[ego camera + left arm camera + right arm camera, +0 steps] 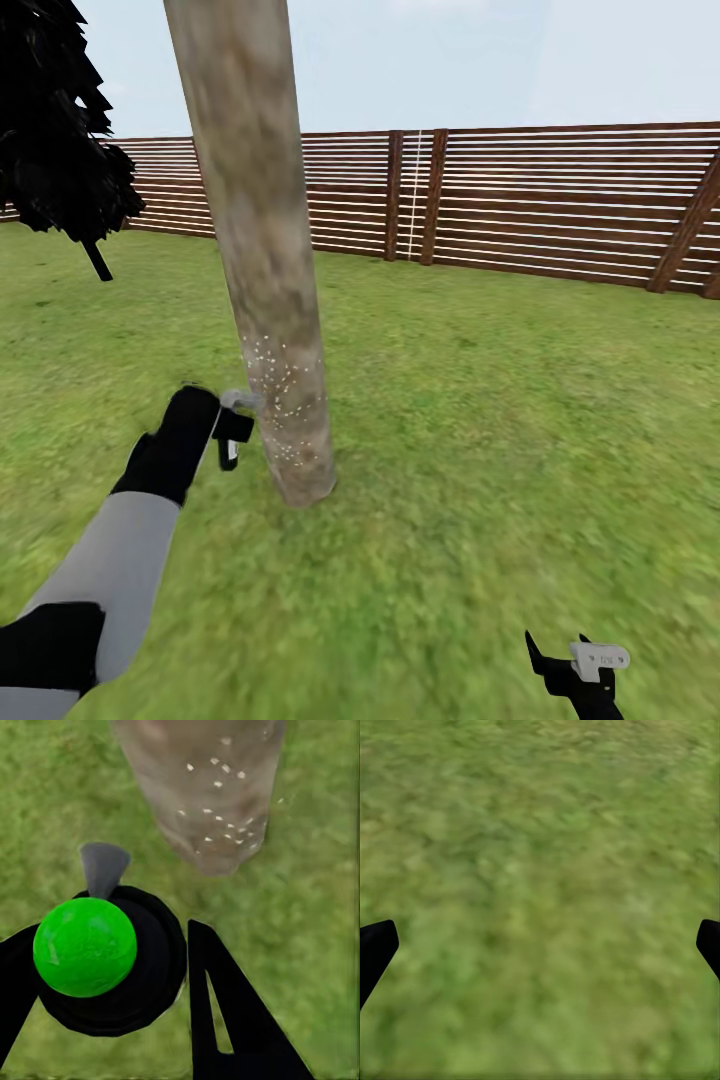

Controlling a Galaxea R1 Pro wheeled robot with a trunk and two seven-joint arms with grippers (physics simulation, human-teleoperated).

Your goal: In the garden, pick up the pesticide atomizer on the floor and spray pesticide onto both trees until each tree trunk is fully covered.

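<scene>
A: Left gripper (232,432) status?
B: Clamped on the pesticide atomizer (105,956). In the left wrist view, black fingers (225,1020) sit on either side of the black body, with a green ball on top and a grey nozzle pointing at the tree trunk (262,250).
A: Where is it relative to the trunk?
B: Just beside its lower part, on the left. White droplets (278,385) speckle the bark there; the upper bark looks bare.
A: Right gripper (575,670)?
B: Low at the right, over the lawn (520,400), spread wide with nothing between the fingertips (375,949). There's a small white tag on it with writing too blurred to read.
A: Surroundings?
B: Brown slat fence (560,205) behind, dark foliage (55,130) of another tree far left.
</scene>
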